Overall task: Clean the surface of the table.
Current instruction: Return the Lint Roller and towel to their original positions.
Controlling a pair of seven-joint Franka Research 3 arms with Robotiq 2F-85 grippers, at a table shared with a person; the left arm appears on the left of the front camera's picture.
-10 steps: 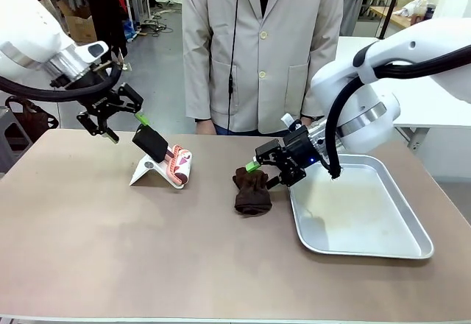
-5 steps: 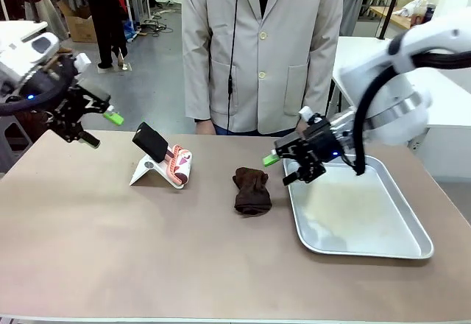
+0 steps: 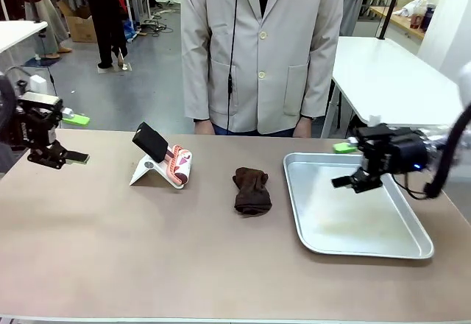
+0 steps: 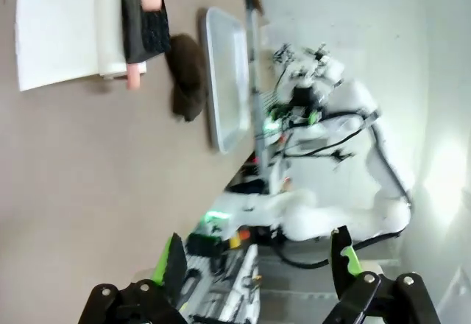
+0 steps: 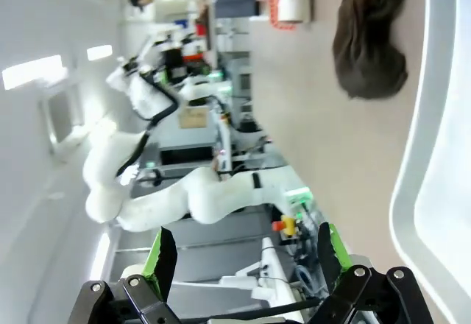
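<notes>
The table (image 3: pixel 147 250) has a brownish matte top, and it also shows in the left wrist view (image 4: pixel 73 177) and the right wrist view (image 5: pixel 324 140). My left gripper (image 3: pixel 76 139) hovers open at the table's far left edge, well left of the white stand (image 3: pixel 151 171); nothing lies between its fingers (image 4: pixel 173 265). My right gripper (image 3: pixel 343 165) hangs open above the silver tray (image 3: pixel 357 213), to the right of the brown cloth (image 3: pixel 252 190), and it holds nothing. The right wrist view has the right gripper (image 5: pixel 246 254) open too.
The white stand carries a black phone (image 3: pixel 151 141), with a pink-patterned pack (image 3: pixel 179 164) beside it. The brown cloth (image 5: pixel 368 33) lies mid-table, left of the tray (image 5: pixel 441 155). A person in a pale jacket (image 3: pixel 261 51) stands at the far edge.
Both arms have drawn outward from the middle: the left gripper moved left away from the phone stand, the right gripper moved right from the cloth to above the tray. Both stayed open.
</notes>
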